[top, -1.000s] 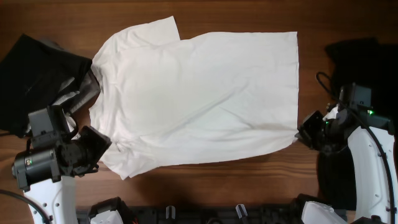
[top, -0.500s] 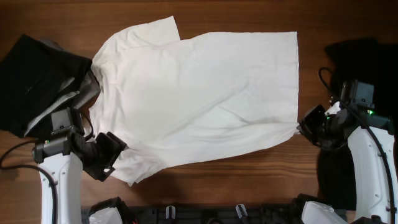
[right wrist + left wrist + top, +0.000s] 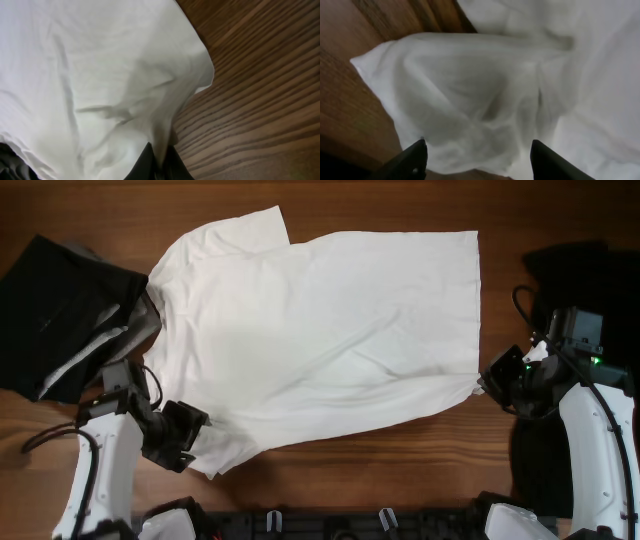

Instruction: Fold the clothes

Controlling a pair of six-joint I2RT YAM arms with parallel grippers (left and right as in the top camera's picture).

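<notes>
The white T-shirt [image 3: 320, 330] is lying spread flat across the middle of the wooden table [image 3: 400, 480], with its collar end toward the left arm and its hem toward the right. That is the open layout a fold has to start from. Its body is mostly smooth, with shallow creases running diagonally toward the near hem corner [image 3: 470, 388].

The corner is being drawn into a small point because the right gripper [image 3: 495, 385] is pinching it. In the right wrist view the cloth is funnelling down between closed fingers [image 3: 142, 167], so this arm is clamping the thin fabric and anchoring that end of the edge.

At the other end, the near sleeve [image 3: 215, 448] is lying rumpled and partly doubled on the wood. The left gripper [image 3: 190, 435] is hovering over it with its jaws apart. The left wrist view is showing one finger [image 3: 415, 157] on each side of the bunched sleeve, with nothing clamped. It appears to be lining up a pinch, so that both arms would be holding the same long edge and could carry it over together.

Dark garments [image 3: 60, 300] are sitting heaped at the left, against the shirt's collar side. A black cloth [image 3: 570, 270] is lying beside the right arm, out of the working area.
</notes>
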